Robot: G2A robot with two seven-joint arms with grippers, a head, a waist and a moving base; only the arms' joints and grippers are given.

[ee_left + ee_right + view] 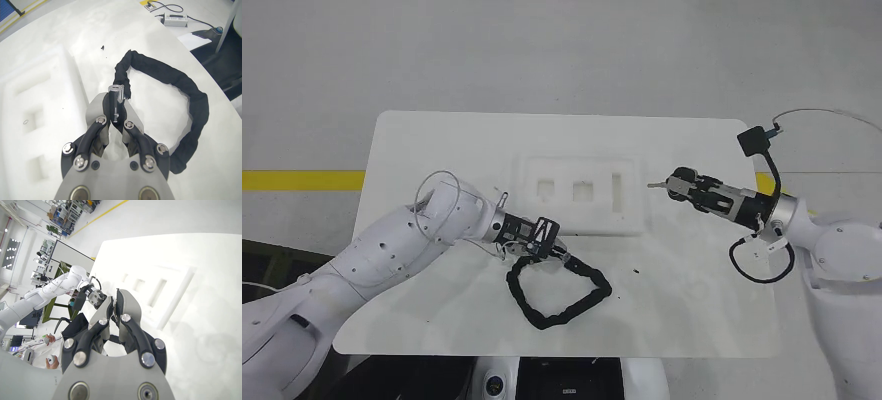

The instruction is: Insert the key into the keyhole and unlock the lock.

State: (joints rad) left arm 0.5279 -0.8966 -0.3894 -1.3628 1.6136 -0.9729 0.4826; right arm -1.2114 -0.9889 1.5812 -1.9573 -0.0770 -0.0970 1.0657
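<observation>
My left gripper [115,100] is shut on the chrome lock cylinder [115,98], whose slotted keyhole [115,87] faces away from the wrist. From the cylinder a black fabric-covered chain [189,98] loops over the table; in the top view the chain [560,292] lies at the front middle by the left gripper [547,236]. My right gripper [672,185] hovers above the table's right side, shut on the key [655,185], whose silver tip points left toward the foam tray. In the right wrist view the fingers [121,302] are pressed together on the key's dark head.
A white foam tray [542,222] with several rectangular pockets sits in the table's middle, between the two arms. A small black speck [638,269] lies on the table right of the chain. A power brick with cables [174,19] lies on the floor beyond the table edge.
</observation>
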